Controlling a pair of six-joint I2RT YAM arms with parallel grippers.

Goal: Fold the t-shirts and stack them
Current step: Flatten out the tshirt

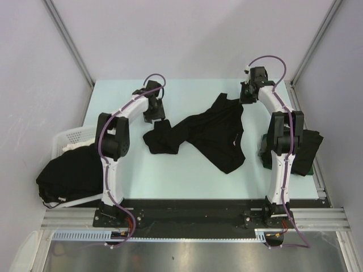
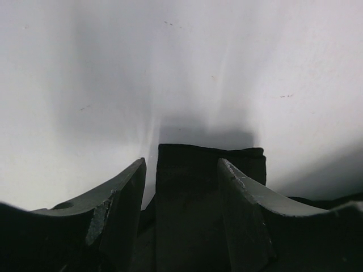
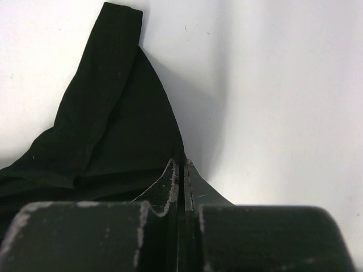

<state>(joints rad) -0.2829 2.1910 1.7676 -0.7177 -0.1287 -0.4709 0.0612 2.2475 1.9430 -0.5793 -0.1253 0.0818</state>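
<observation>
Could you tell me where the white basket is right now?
In the top view the white basket sits at the table's left edge, beyond the left arm, with a heap of black shirts spilling over its near side.

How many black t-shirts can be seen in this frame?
3 at least: one t-shirt spread mid-table; a black heap in the white basket at left; a folded stack at the right edge. Heap and stack may hide more.

left claw [image 2: 182,162]: reached forward, low, jaws apart | right claw [image 3: 180,163]: reached forward, fingers pressed together
</observation>
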